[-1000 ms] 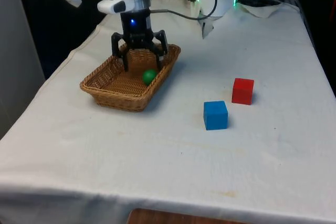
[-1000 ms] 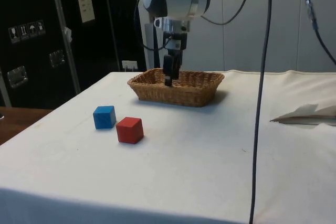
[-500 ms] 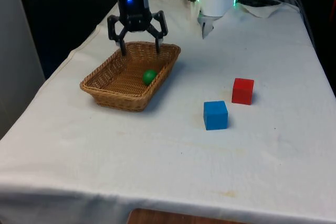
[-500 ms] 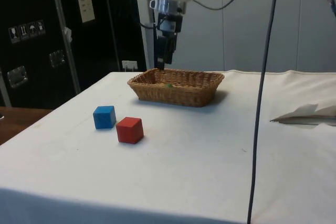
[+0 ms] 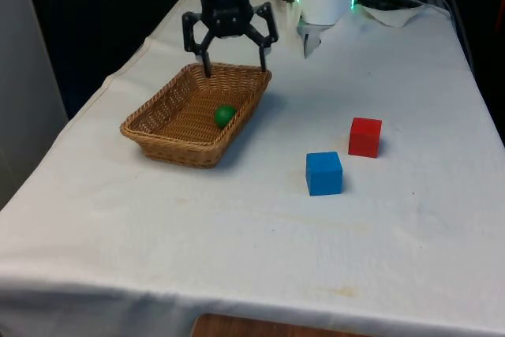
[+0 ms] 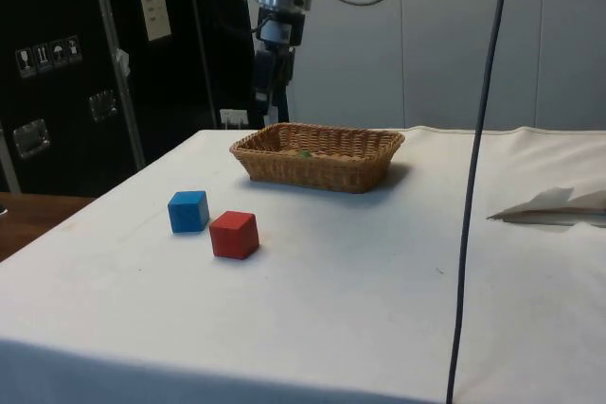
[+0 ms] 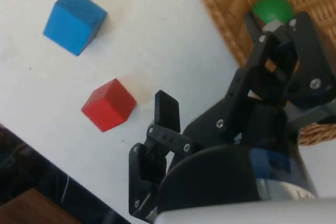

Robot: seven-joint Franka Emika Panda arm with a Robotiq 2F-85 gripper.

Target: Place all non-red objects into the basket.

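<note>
Blue cube (image 5: 324,173) is what I have left to move: it sits on the white surface (image 5: 260,258) nearest me in the front view, well apart from the basket and roughly at its 4 o'clock. I judge it a light, rigid block with flat, square faces, probably wood or plastic, so it should not deform or crush. Painted faces may be a little slick, so I would take it across two opposite side faces, centred and low enough for the pads to bear flat, not on an edge or corner. In the wrist view its sides look turned relative to the fingers, so I expect to rotate the wrist first.

Just beyond it, at about its 1 o'clock and near but not touching, sits the red cube (image 5: 365,136). That one stays put, and I would approach so the fingers do not nudge it.

Further back, the wicker basket (image 5: 170,141) lies with the green ball (image 5: 225,115) already inside, close to its wall on the front view's right.

Farthest off, my hand (image 5: 234,66) hangs above the basket's far rim, fingers spread wide and carrying nothing.
</note>
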